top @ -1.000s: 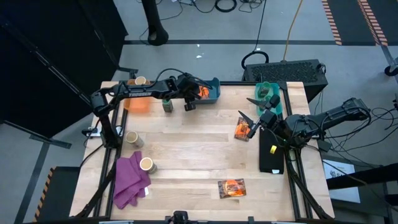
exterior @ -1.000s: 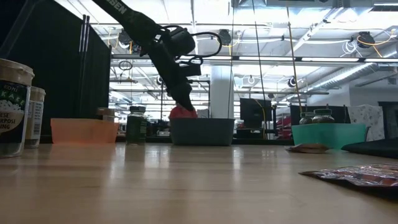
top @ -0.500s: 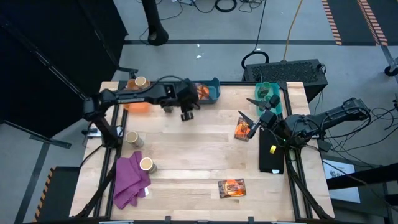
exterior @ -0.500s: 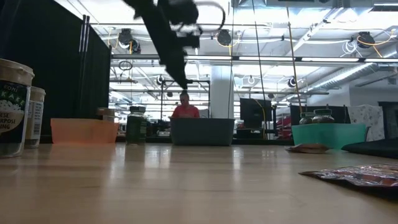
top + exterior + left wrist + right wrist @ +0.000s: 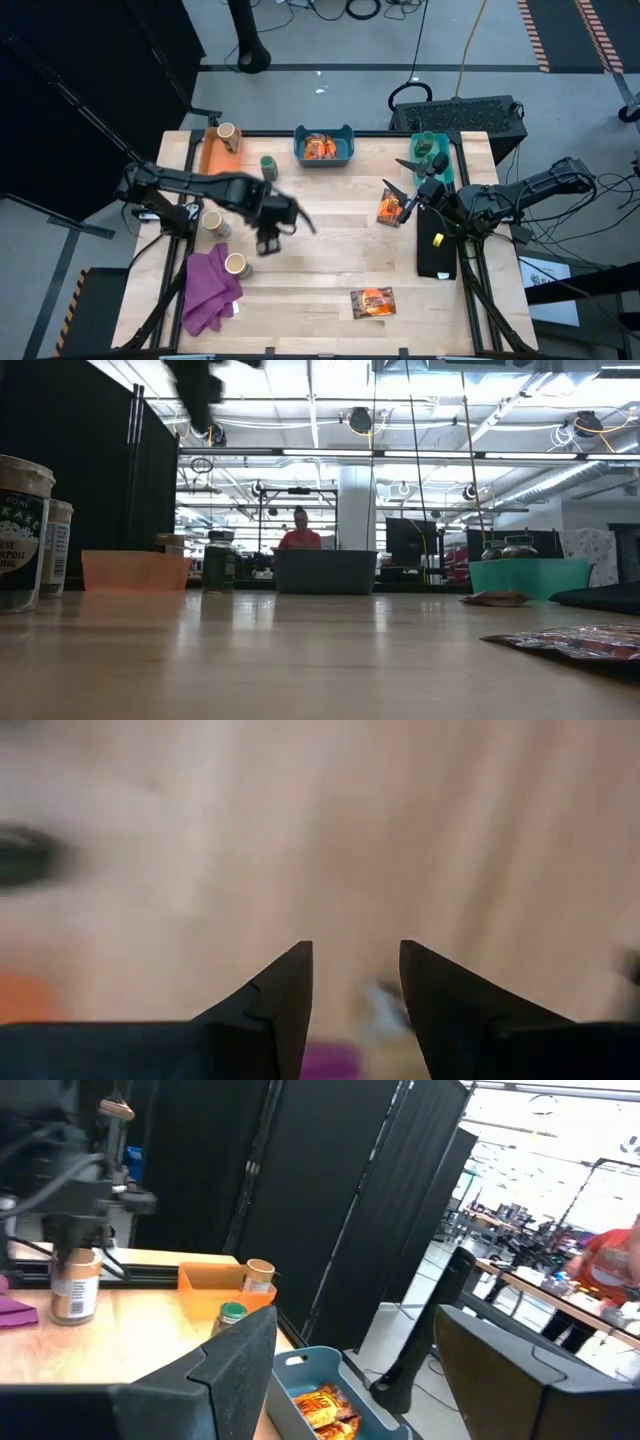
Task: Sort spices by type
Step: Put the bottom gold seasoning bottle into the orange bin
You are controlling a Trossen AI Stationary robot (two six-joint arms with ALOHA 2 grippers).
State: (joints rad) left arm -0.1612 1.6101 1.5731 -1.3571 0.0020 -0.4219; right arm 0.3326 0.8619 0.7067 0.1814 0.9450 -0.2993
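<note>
Two dark fingers of the left gripper (image 5: 352, 982) are standing partly apart, gripping nothing, hovering over bare wood near the tan jars (image 5: 237, 265). Right gripper (image 5: 398, 203) is waiting with jaws wide and empty above a packet (image 5: 388, 209); another packet is lying in the blue bin (image 5: 345, 152)

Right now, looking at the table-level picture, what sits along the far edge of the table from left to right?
Orange bin → dark-green jar → blue bin → teal bin.
</note>
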